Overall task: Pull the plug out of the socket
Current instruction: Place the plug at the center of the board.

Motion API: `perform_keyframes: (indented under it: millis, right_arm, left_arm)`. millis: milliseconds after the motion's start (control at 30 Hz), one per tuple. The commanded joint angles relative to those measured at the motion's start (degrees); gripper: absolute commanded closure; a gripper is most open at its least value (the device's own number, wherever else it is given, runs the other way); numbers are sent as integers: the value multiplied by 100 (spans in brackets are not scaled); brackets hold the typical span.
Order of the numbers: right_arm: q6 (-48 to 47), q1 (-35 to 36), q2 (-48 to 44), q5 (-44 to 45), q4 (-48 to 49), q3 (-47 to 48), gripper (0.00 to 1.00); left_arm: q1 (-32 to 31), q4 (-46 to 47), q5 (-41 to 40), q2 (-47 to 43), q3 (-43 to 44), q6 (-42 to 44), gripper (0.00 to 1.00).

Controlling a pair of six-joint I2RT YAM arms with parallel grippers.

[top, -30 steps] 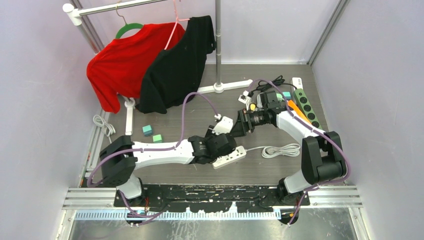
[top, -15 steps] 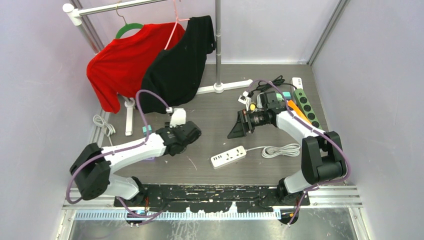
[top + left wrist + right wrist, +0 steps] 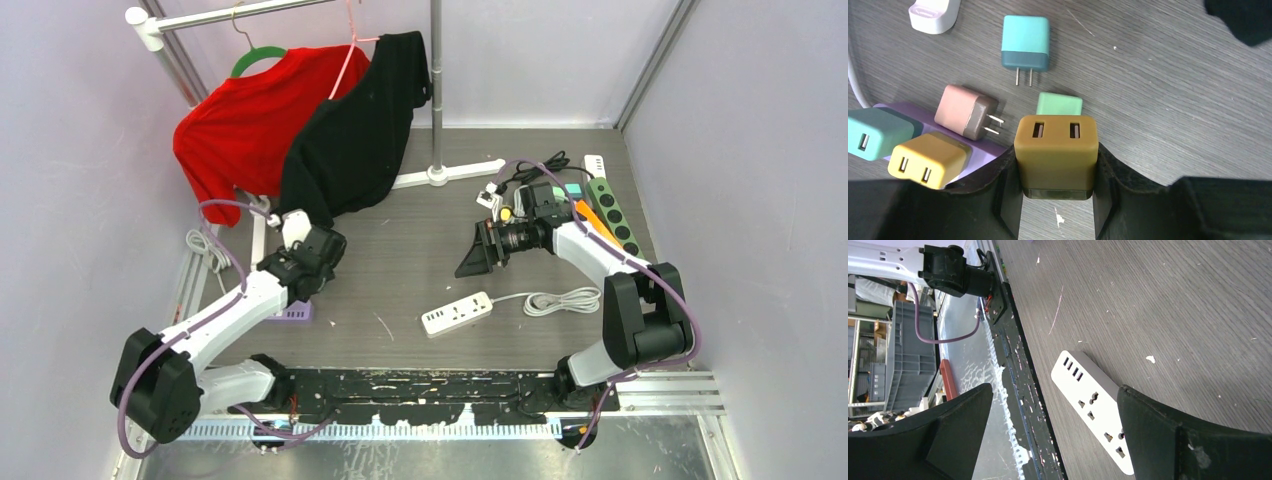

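Brown plug [image 3: 1056,145] squeezed tight in the left claw [image 3: 1055,156], well left of the white socket strip [image 3: 457,313]; right claw [image 3: 472,262] wide apart near it.

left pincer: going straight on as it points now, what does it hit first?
The left pincer, shut on the mustard charger, would likely push that charger into the mint-green adapter lying just ahead on the table. The teal plug sits further on, slightly left. Depth is unclear; it might pass above.
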Motion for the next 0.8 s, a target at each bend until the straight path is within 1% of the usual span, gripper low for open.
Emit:
perform_keyframes:
  millis: [0,233,433,500,533,567,600,667,700,767]
  right_arm:
    - [-70,-9,-123,-85,-19,181,0]
    - [-71,-20,-114,-84,-19,175,0]
    - [-80,-16,-106,-84,-11,165,0]
    - [-79,-17,-105,-79,-12,168,0]
    - [-79,-18,-105,-81,-11,168,0]
    - [-79,-18,-99,-85,-12,169,0]
    - [-79,-17,-97,-78,-15,169,1]
    - [-79,-16,-89,-72,-11,169,0]
    - [-79,-16,-88,-76,-11,165,0]
    - [-83,-18,-88,-66,-11,154,0]
  left_arm:
    - [464,245,367,-52,-32,64,100]
    - [933,431,780,297,-37,176,100]
    - [1193,521,918,609,-11,249,98]
    - [1248,499,899,658,7,238,68]
    - [1269,473,854,660,14,203,48]
    - [1285,452,811,748,28,168,36]
    - [1299,435,783,837,41,163,29]
    - [1317,437,778,908,74,191,24]
    - [1317,436,778,926,92,199,20]
    - [1327,439,791,958,132,234,14]
